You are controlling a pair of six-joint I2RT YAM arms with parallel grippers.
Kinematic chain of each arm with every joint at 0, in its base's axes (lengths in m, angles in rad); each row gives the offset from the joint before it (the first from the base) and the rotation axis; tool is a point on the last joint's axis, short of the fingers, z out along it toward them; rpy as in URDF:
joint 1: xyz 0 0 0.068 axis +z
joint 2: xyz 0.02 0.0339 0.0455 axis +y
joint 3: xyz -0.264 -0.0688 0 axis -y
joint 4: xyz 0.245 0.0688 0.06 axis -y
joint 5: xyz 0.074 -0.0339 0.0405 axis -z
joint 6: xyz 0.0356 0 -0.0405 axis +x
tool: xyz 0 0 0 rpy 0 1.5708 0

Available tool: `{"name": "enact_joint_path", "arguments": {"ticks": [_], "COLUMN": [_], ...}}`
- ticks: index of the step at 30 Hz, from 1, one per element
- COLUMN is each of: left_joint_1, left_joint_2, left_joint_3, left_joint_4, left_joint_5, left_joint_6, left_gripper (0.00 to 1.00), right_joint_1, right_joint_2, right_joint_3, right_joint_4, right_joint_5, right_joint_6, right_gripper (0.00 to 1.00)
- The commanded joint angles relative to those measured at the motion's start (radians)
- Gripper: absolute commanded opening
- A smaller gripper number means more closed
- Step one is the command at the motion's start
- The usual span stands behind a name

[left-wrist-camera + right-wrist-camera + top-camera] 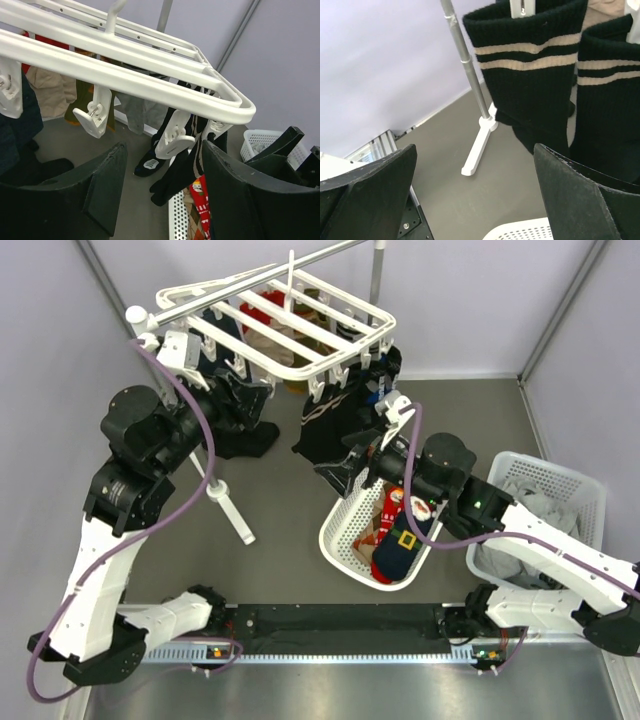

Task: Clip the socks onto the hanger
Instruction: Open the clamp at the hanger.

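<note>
Left gripper point(164, 167): found apart, empty, beneath the hanger point(125, 75). Right gripper point(475, 155): found wide apart by hung black socks point(530, 75). Glimpsed festive socks point(400, 532) in tilted basket point(335, 540), half hidden behind right arm point(500, 515).

The white plastic hanger point(300, 373) hangs from its top hook, its parallel bars carrying rows of small dangling clips point(95, 117), some of them empty. Two black socks with cream stripes point(530, 75) hang cuff-up from clips at its near right corner. A red snowflake sock point(392, 502) and a navy sock with a yellow buckle point(408, 532) lie heaped in the tilted white basket point(338, 520) below.
</note>
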Motion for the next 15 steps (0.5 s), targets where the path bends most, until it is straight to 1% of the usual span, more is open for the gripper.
{"name": "enact_joint_path", "arguments": {"ticks": [1,3,6,7,12,13,15], "left_joint_1": [-0.006,-0.006,-0.006,-0.006,-0.009,-0.009,-0.009], "left_joint_2": [0.019,0.027,0.028,0.027,0.024,0.024,0.019], "left_joint_3": [0.001,0.006,0.012,0.012,0.003,0.001,-0.005], "left_joint_4": [0.057,0.060,0.063,0.069,0.097,0.106,0.115], "left_joint_5": [-0.017,-0.020,-0.040,-0.044,-0.050,-0.079,-0.093], "left_joint_6": [-0.011,-0.015,-0.014,-0.015,-0.025,-0.025,-0.022], "left_gripper": [0.63,0.60,0.52,0.47,0.45,0.45,0.45], "right_joint_1": [0.016,0.016,0.016,0.016,0.019,0.022,0.023], "right_joint_2": [-0.031,-0.034,-0.042,-0.040,-0.033,-0.031,-0.025], "right_joint_3": [0.054,0.061,0.058,0.054,0.049,0.051,0.061], "right_joint_4": [0.088,0.091,0.107,0.114,0.139,0.148,0.162], "right_joint_5": [-0.044,-0.066,-0.090,-0.096,-0.145,-0.147,-0.151], "right_joint_6": [-0.005,-0.007,-0.021,-0.025,-0.027,-0.028,-0.035], "right_gripper": [0.99,0.99,0.99,0.99,0.99,0.99,0.99]}}
